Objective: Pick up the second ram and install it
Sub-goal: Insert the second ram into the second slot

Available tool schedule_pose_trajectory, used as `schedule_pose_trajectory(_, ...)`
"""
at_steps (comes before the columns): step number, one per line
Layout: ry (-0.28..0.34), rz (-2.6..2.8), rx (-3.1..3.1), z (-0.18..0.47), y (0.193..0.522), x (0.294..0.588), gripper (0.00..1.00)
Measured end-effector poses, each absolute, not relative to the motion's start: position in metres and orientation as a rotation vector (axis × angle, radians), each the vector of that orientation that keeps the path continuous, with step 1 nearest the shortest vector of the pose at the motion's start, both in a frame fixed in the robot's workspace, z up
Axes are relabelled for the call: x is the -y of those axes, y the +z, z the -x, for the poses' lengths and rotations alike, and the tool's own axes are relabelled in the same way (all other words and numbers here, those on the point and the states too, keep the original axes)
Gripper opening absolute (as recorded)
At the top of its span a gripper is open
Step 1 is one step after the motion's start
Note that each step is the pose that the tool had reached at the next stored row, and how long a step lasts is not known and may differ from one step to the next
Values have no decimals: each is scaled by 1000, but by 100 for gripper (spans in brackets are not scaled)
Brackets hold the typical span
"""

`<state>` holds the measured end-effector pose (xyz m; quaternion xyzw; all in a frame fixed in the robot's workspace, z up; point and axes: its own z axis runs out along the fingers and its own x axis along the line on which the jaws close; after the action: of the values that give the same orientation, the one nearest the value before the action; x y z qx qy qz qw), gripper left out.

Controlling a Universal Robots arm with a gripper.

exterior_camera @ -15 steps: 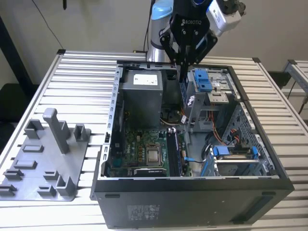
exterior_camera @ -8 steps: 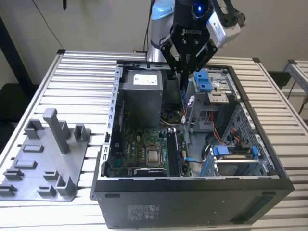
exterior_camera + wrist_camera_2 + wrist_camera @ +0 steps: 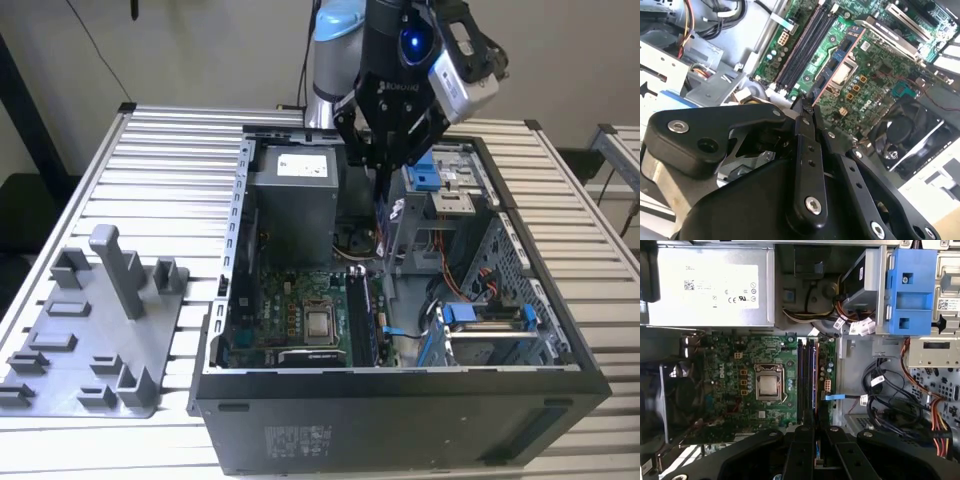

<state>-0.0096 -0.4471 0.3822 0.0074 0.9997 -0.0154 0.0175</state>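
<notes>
The claw [image 3: 384,160] hung over the open computer case [image 3: 400,420] on the counter [image 3: 170,160]. It was clamped on the second ram [image 3: 383,203], held edge-down above the motherboard's [image 3: 740,360] memory slots [image 3: 802,380].

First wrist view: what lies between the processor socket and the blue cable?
The black memory slots lie between processor socket and blue cable, in the first wrist view.

Thin dark second ram [image 3: 382,215] hangs upright from pincer [image 3: 383,163]
</notes>
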Motion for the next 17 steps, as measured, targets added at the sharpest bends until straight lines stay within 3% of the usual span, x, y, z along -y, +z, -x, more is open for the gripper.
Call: schedule_pose_trajectory(17,-48,-17,-3108,10,370,448,14)
